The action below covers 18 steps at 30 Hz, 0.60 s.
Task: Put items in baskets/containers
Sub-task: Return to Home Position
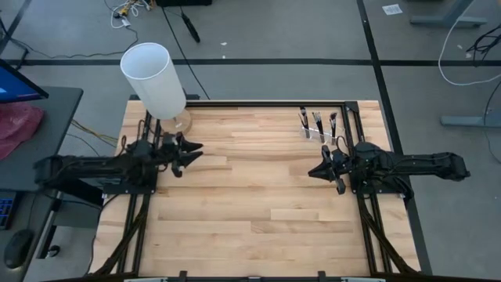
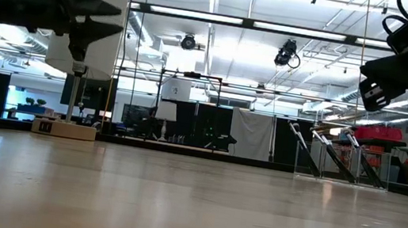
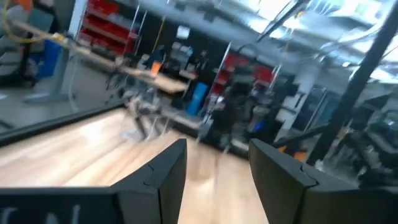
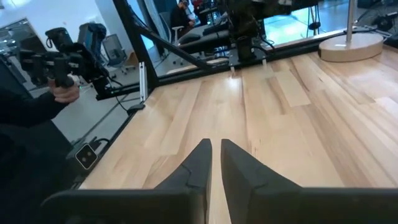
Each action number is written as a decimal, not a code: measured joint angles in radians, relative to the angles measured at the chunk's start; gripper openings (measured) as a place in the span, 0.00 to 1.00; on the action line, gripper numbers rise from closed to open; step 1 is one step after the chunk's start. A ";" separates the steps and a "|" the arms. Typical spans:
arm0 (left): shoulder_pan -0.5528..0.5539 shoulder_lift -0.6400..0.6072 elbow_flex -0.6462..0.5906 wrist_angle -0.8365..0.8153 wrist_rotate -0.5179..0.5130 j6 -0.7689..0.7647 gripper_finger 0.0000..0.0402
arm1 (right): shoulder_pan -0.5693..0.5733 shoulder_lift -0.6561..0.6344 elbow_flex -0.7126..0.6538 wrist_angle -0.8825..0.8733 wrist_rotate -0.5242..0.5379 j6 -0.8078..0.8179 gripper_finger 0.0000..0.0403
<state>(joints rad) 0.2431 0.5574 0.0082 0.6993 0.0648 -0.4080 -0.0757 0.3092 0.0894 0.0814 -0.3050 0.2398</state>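
**High view:** The left gripper (image 1: pixel 190 153) is seen over the left side of the table (image 1: pixel 250 211), nr. the far edge. It sits just in front of the round wooden base (image 1: pixel 180 121) that carries a white cylinder (image 1: pixel 154 77). Its fingers are spread apart, w/ nothing btw. them. The right gripper (image 1: pixel 317 170) is held over the right side and pointed toward the table's middle. Its fingers are drawn close and nothing is gripped. The clear holder (image 1: pixel 321 135) is found at the far right of the table, just beyond the right gripper. The makeup brushes (image 1: pixel 317 120) are stood in it in approx. three clusters.

**Low view:** Both grippers are shown raised well clear of the tabletop, the left one in front of the white cylinder and the right one opposite. The clear holder is seen resting on the wood below the right gripper, w/ the brushes leaned at a slant inside it.

**Left wrist view:** The left gripper's fingers (image 3: pixel 163 171) are seen wide apart w/ an empty gap btw. them. The rest is blurred, so the holder cannot be made out w/ certainty.

**Right wrist view:** The right gripper's fingers (image 4: pixel 194 167) are brought almost together, w/ only a thin slit left and nothing held. The left arm and the wooden base are seen across the table. Beyond the table's edge a person's hand (image 4: pixel 62 93) is seen, w/ a dark device (image 4: pixel 59 62) held in it.
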 joint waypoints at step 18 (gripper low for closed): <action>-0.359 -0.412 0.000 -0.540 -0.585 0.104 0.01 | -0.003 -0.030 -0.001 -0.119 0.000 0.020 0.05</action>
<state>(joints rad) -0.1162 0.1453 0.0082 0.1596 -0.5199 -0.3037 -0.0792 0.2787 0.0883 -0.0379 -0.3051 0.2596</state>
